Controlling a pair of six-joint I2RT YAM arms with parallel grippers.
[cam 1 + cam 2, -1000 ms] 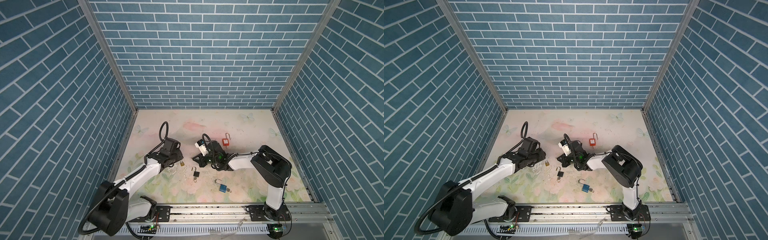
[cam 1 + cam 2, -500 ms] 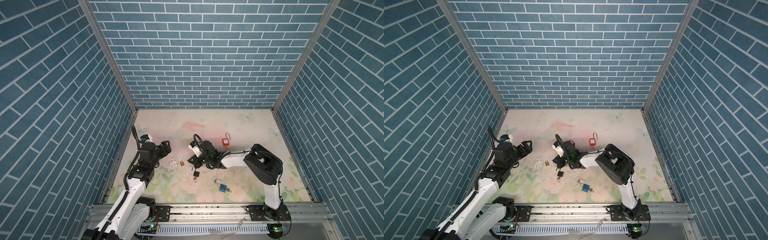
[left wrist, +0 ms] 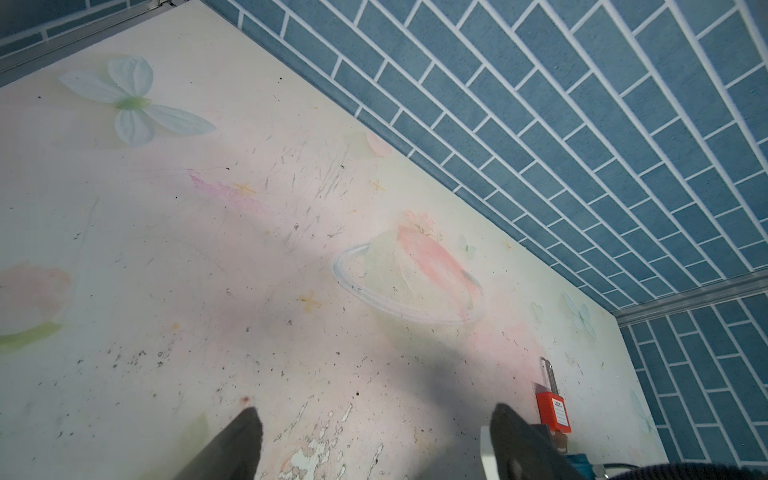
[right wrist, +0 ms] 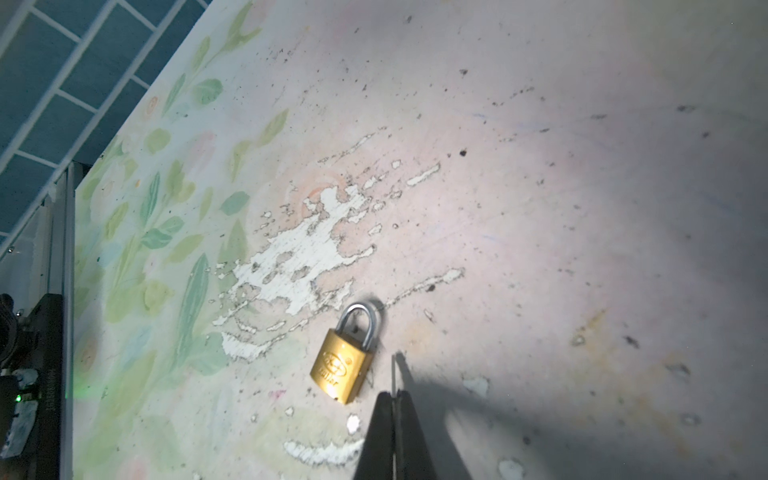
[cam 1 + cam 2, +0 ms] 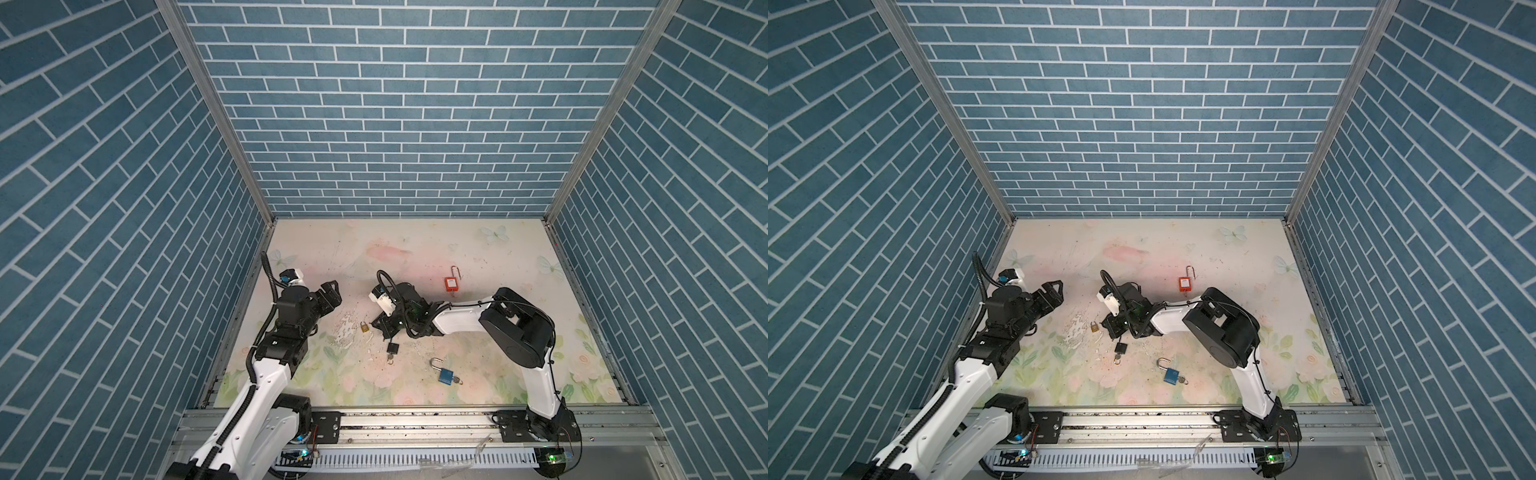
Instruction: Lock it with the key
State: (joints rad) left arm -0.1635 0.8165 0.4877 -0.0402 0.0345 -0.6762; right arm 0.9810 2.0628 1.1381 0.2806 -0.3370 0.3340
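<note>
The right hand (image 4: pixel 392 409) has its fingers pressed together, tips low over the table (image 4: pixel 540 199) and just beside the brass padlock (image 4: pixel 344 358). A thin sliver juts from between the tips, too slight to name. The left hand (image 5: pixel 330 291) stands wide apart and empty, raised off the table near the left wall and well clear of every lock. The brass padlock lies flat with its shackle seated in the body, at the edge of a patch where the table's print has flaked to white. In both top views a black padlock (image 5: pixel 392 347) lies just in front of the right hand with a key (image 5: pixel 390 360) in its base. Nearer the front rail lies a blue padlock (image 5: pixel 445 375), a second key (image 5: pixel 457 380) at its base. A red padlock (image 5: pixel 451 283) lies behind the right arm, toward the back wall.
</note>
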